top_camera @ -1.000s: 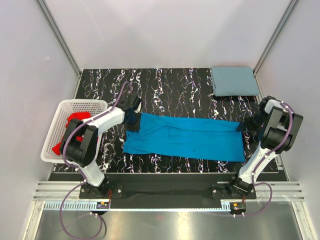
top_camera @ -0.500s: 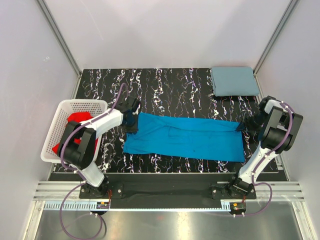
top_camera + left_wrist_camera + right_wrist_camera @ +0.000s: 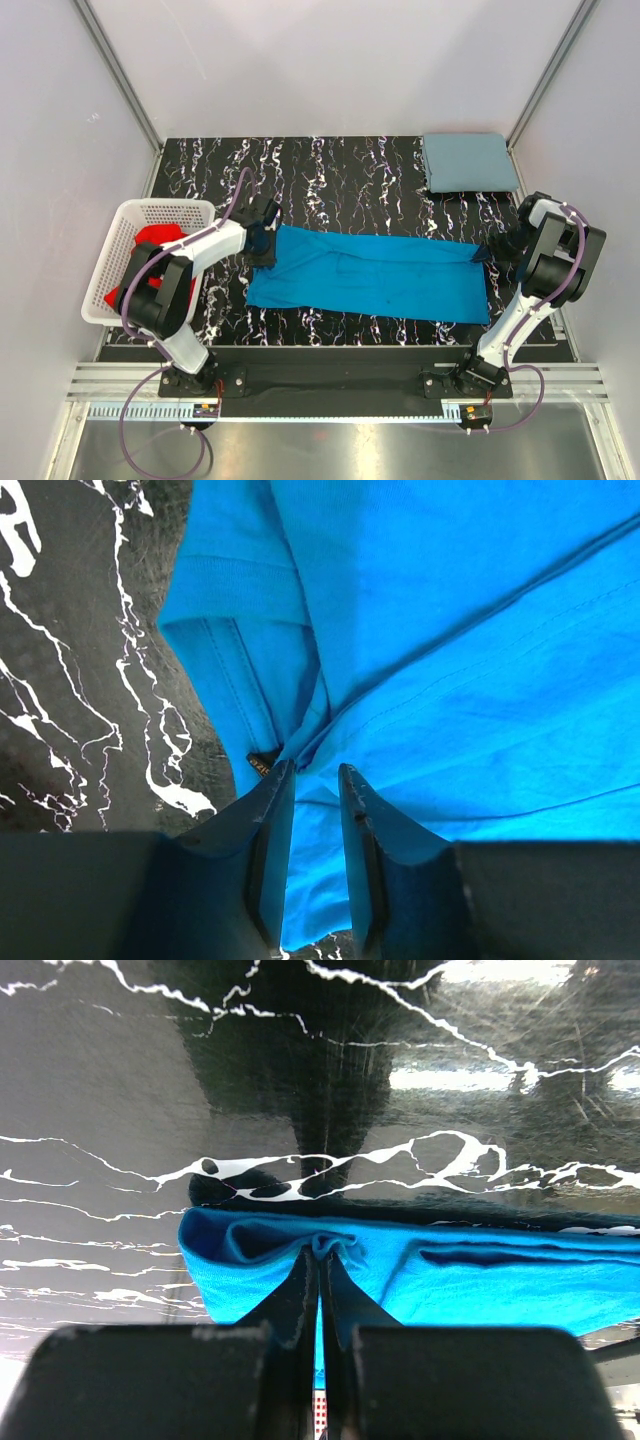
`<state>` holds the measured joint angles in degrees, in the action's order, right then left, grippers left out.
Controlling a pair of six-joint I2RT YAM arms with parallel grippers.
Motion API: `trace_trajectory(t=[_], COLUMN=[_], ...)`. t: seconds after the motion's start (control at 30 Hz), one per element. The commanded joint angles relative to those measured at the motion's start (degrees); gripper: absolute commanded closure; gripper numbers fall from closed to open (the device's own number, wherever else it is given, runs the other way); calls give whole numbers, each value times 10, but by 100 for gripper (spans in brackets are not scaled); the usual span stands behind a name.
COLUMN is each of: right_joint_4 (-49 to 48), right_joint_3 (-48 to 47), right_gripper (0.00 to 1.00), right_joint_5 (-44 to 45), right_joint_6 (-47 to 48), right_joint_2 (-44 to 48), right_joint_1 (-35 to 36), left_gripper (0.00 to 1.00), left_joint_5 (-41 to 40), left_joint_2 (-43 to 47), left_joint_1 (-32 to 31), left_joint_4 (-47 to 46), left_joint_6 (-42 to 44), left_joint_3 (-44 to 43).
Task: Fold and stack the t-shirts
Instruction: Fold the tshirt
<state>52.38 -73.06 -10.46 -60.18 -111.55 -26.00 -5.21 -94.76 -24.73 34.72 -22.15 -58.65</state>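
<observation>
Red shirts [image 3: 152, 240] sit in the basket [image 3: 160, 207] at frame left. The left claw [image 3: 312, 775] is narrow and closing over a bunched fold at the left end of the blue shirt [image 3: 380, 275], which lies stretched across mid frame on the tabletop [image 3: 340, 165]. The right claw [image 3: 320, 1255] is clamped on the shirt's right edge. A grey shirt [image 3: 468, 162] lies folded at upper right. Risk: the right pinch is thin, so an uneven pull could slip a corner free or skew the fold.
</observation>
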Motion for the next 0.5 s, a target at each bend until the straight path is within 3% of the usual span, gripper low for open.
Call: trace_trajectory(t=[0.0,0.1,0.17,0.47], right_joint_4=[-2,-2,0,48], right_joint_3=[-2,-3,-6,-54], right_gripper=[100,100,100,100], right_joint_5=[1,3,11,75], right_joint_6=[2,3,8,56], right_joint_2=[-4,-4,-3,-3], right_joint_1=[2,2,2,2], left_gripper=[75,87,100,100], left_joint_5=[2,5,6,-43], left_joint_2=[-3,4,9,48], left_joint_1=[1,1,1,1], left_joint_4=[-25,-26,-19,61], left_joint_6=[-5,1,11,19], left_joint_3=[-1,-8,-19,-121])
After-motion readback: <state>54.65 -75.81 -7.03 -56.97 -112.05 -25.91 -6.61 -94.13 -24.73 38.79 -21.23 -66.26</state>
